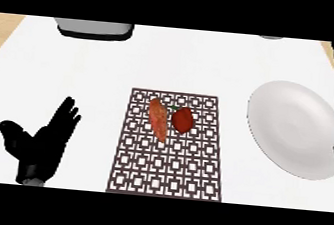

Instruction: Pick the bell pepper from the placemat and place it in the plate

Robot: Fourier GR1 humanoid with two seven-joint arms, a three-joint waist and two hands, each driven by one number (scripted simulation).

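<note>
The pepper (183,119) lies on the placemat (169,145), just beside an orange item (158,119). The left hand (41,141) rests with fingers spread wide, holding nothing. The right hand's fingers cannot be told. The neighbour could be grabbed or knocked instead; the plate (294,126) might be nudged.

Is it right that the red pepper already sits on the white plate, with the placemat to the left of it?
Not quite. In the head view the red pepper lies on the placemat, beside an orange item. The white plate holds nothing. The placemat is indeed left of the plate.
</note>
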